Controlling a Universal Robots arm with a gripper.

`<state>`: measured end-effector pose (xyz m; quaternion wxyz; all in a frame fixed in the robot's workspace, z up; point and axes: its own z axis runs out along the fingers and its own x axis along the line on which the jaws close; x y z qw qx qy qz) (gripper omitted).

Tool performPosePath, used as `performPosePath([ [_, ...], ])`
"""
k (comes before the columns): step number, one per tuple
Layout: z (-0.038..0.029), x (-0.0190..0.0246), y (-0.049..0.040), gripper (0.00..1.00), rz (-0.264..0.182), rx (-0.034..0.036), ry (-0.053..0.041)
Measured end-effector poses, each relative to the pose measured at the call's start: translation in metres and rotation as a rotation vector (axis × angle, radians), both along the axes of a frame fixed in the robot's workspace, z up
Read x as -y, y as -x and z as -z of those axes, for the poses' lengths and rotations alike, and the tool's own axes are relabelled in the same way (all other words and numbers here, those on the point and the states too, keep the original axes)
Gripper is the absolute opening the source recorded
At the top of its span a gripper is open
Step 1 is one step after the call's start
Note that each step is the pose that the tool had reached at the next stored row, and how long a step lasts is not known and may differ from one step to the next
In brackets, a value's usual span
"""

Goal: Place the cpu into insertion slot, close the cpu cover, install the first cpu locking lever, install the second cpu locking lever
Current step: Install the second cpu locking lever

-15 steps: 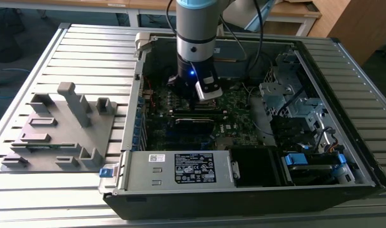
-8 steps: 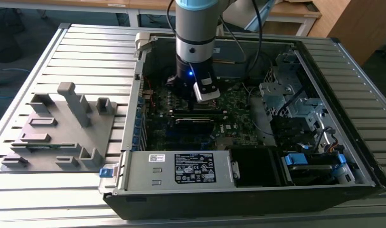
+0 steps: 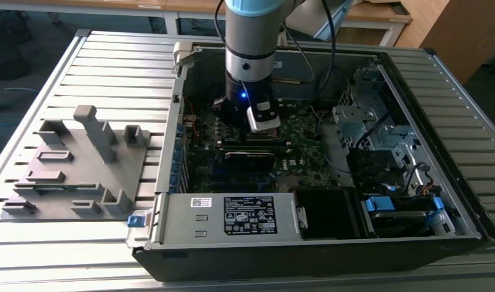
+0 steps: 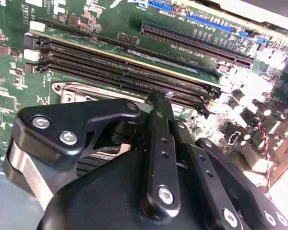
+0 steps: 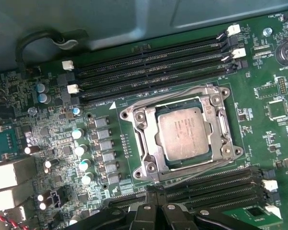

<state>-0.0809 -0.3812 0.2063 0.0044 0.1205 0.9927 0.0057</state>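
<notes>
The pincer [image 4: 157,96] hangs low inside an open computer case [image 3: 329,243], its black fingers [image 4: 156,143] pressed together into one narrow blade with nothing between them. Their tip sits just above the long black memory slots [image 4: 129,72] of the dark green motherboard [image 4: 9,96].

Just beyond the fingertips in the first wrist view lies the insertion slot [image 5: 134,158], and the cpu [image 5: 185,132] already rests in it, dull silver top up. The cpu cover [image 5: 153,136] is folded down flat around the chip, its cut-out framing the metal top. Thin wire locking levers [image 5: 192,91] run along the frame's edges (whether they are fully hooked I cannot tell). More memory slots [image 5: 153,64] flank the socket on the side away from the pincer.

The case lies on its side on a ribbed grey metal table [image 3: 117,73]. To the exterior view's left of the arm [image 3: 251,36], well apart from the pincer, a grey fixture plate [image 3: 69,176] with upright pegs sits on the table. Behind the table stand wooden desks [image 3: 369,15].
</notes>
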Motion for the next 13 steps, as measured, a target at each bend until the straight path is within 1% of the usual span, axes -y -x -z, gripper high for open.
performPosePath([
  [2,0.0009,0.0000,0.0000,0.10,0.000,-0.0018,-0.0086],
  [7,0.0015,0.0000,0.0000,0.10,0.000,-0.0019,-0.0100],
  [8,0.0021,0.0002,0.0000,0.10,0.000,-0.0020,-0.0136],
  [10,0.0030,0.0001,0.0000,0.10,0.000,-0.0020,-0.0251],
  [13,0.0032,0.0007,0.0000,0.10,0.000,-0.0021,-0.0330],
])
